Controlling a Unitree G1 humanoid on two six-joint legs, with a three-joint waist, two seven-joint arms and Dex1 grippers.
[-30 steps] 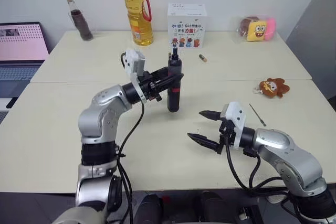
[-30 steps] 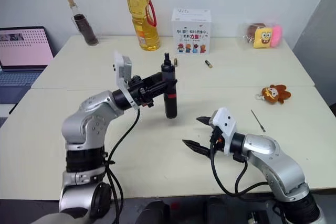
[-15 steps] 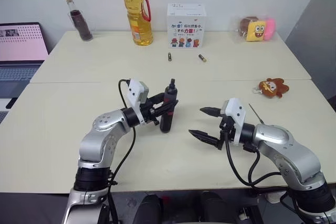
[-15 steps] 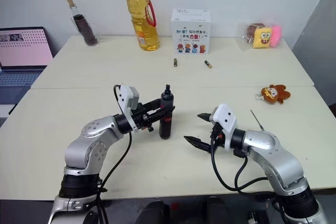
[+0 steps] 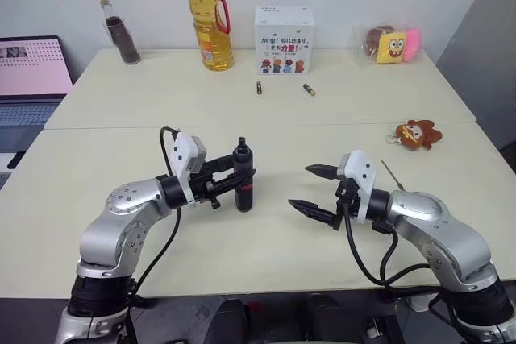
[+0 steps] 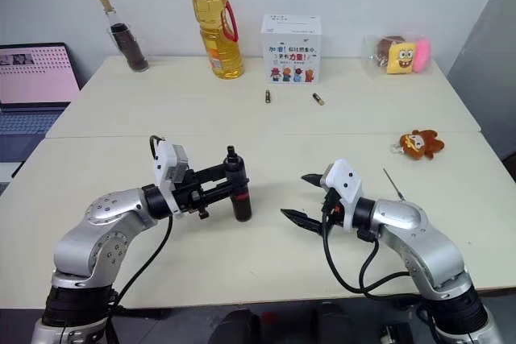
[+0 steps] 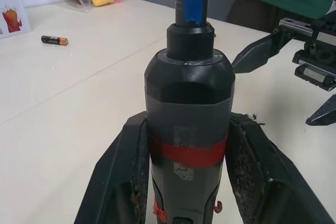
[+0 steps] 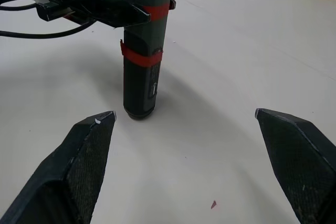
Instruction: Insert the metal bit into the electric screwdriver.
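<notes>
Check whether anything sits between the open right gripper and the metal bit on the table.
Nothing visible does. The bit lies on bare table beside the right gripper's arm, behind its open fingers. The plush toy sits farther back, off that path.

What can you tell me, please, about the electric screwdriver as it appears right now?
The electric screwdriver is a black and dark grey, pen-shaped tool with red bands. It is held upright, tapered tip up with a blue-marked end, its base well above the table. The left pincer is shut on its body.
</notes>
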